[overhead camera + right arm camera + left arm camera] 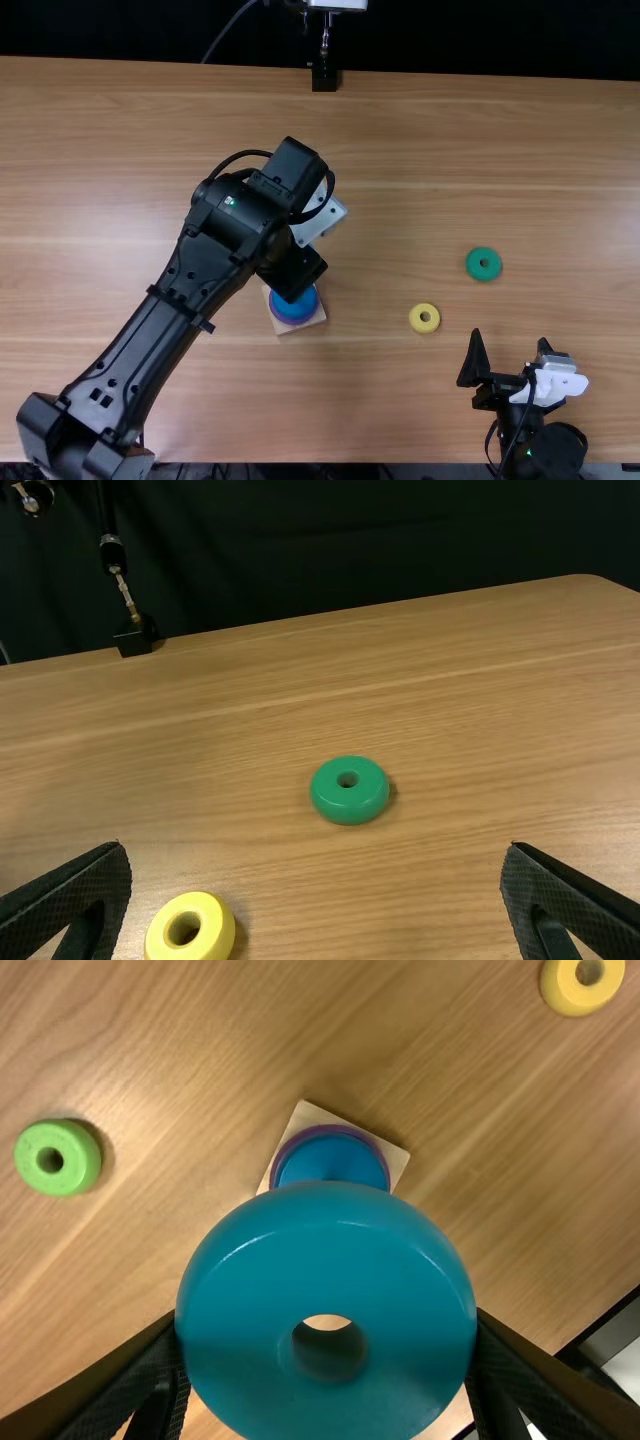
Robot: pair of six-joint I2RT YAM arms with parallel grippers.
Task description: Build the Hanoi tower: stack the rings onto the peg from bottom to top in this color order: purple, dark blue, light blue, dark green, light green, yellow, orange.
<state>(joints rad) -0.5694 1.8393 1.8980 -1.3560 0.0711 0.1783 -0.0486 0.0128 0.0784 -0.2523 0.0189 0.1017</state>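
Holding the light blue ring [330,1380]: the left gripper [292,268] does, its fingers closed on the ring's two sides, by the wooden base [305,1115]; the ring is high over the base's level.
Purple ring [335,1130]: lying on the base.
Dark blue ring [330,1163]: on top of the purple one, also at the base.
Yellow ring [424,318]: flat on the table [400,130], to the right of the base.
Dark green ring [483,263]: farther right of the base than the yellow one, and a little toward the far edge.
Light green ring [58,1157]: on the wood, apart from the base, on a different side of it from the yellow ring.
Right gripper [510,350]: well to the right of the base and nearer the near edge, fingers wide apart with nothing between them.
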